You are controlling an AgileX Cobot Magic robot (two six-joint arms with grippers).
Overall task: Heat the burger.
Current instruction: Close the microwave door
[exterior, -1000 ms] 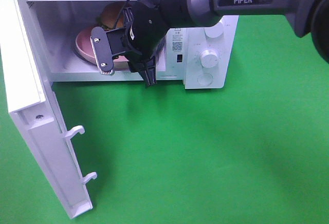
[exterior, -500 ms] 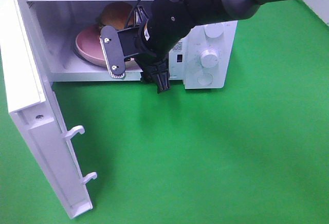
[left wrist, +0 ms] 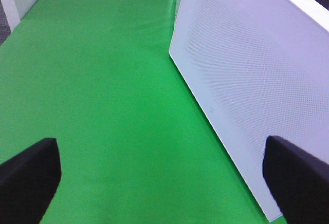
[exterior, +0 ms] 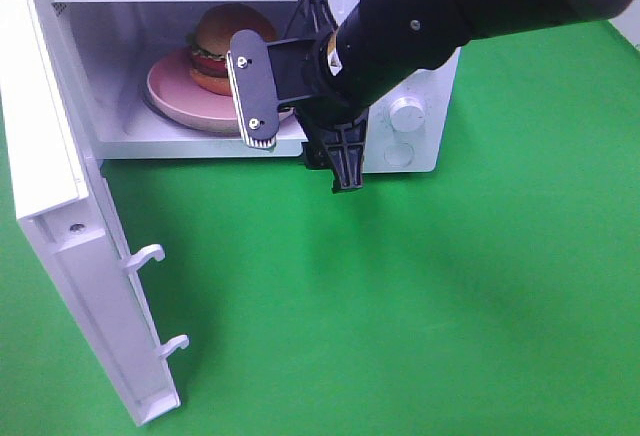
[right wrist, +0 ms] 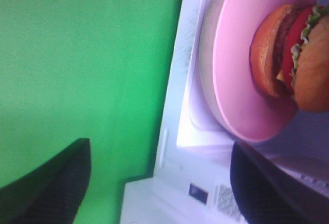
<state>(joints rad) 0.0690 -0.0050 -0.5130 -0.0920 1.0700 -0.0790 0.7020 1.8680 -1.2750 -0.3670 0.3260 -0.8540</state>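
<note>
The burger (exterior: 228, 44), with orange-brown buns, green lettuce and a red layer, sits on a round pink plate (exterior: 172, 94) inside the open white microwave (exterior: 420, 66). My right gripper (exterior: 303, 161) is open and empty, just outside the microwave's opening, in front of its right part. The right wrist view shows the burger (right wrist: 293, 59) on the plate (right wrist: 234, 70) beyond the open gripper (right wrist: 160, 149). My left gripper (left wrist: 162, 152) is open and empty over the green cloth, next to the outer face of the microwave door (left wrist: 247, 80). It is out of the exterior view.
The microwave door (exterior: 60, 206) stands swung open at the left, with two latch hooks (exterior: 150, 254) sticking out. Control knobs (exterior: 407, 113) are on the microwave's right panel. A green cloth (exterior: 450, 306) covers the table.
My right gripper has drawn back out of the microwave, toward the right and front. The burger and plate stay inside and show more fully now.
</note>
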